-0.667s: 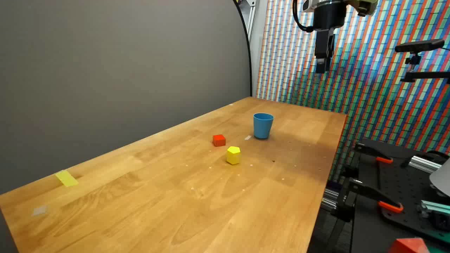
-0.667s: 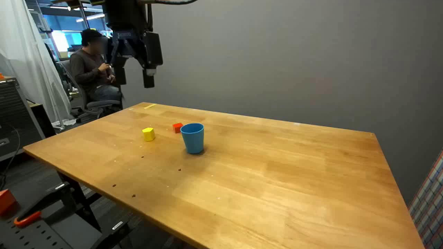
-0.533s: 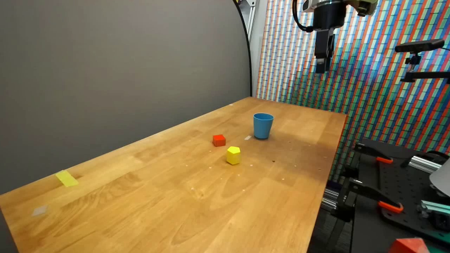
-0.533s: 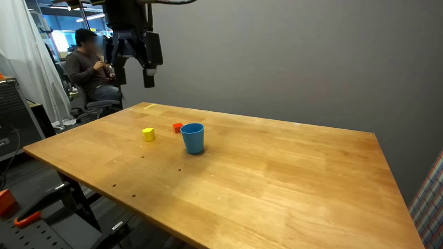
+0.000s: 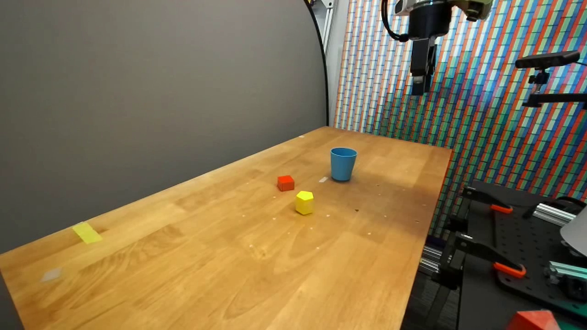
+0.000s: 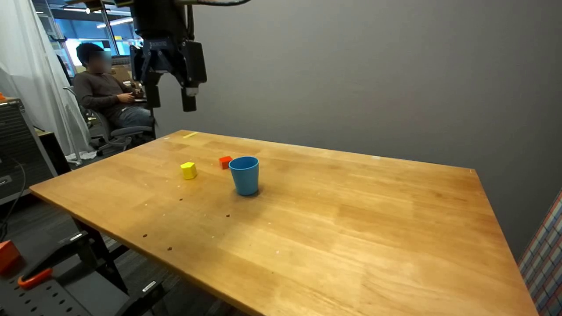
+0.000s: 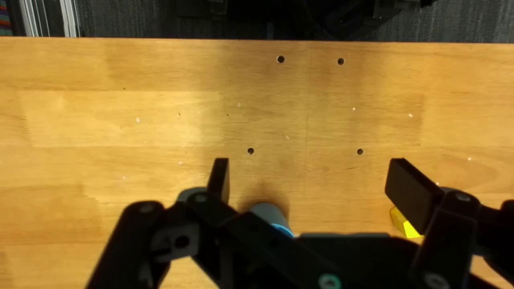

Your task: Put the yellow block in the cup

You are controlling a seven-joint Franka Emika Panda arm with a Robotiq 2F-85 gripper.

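The yellow block [image 5: 304, 203] stands upright on the wooden table, apart from the cup, and shows in both exterior views [image 6: 189, 170]. In the wrist view the block [image 7: 402, 224] is partly covered by a finger. The blue cup [image 5: 343, 164] stands upright with its mouth up, also in an exterior view [image 6: 245, 176]. In the wrist view the cup [image 7: 270, 214] is largely hidden behind the gripper's linkage. My gripper [image 6: 171, 106] points down high above the table, with its fingers wide apart and nothing between them. It also shows in an exterior view [image 5: 420, 89] and the wrist view [image 7: 308, 176].
A small red block [image 5: 285, 183] [image 6: 225, 162] lies near the yellow block and, in an exterior view, just behind the cup. A flat yellow tape piece [image 5: 87, 232] is at the table's edge. Black clamps [image 5: 488, 252] stand beside the table [image 6: 351, 228]. A person [image 6: 103, 87] sits beyond it.
My gripper, the yellow block, the cup and the red block have not moved. Only the seated person in the background has shifted to the left and lowered their hands.
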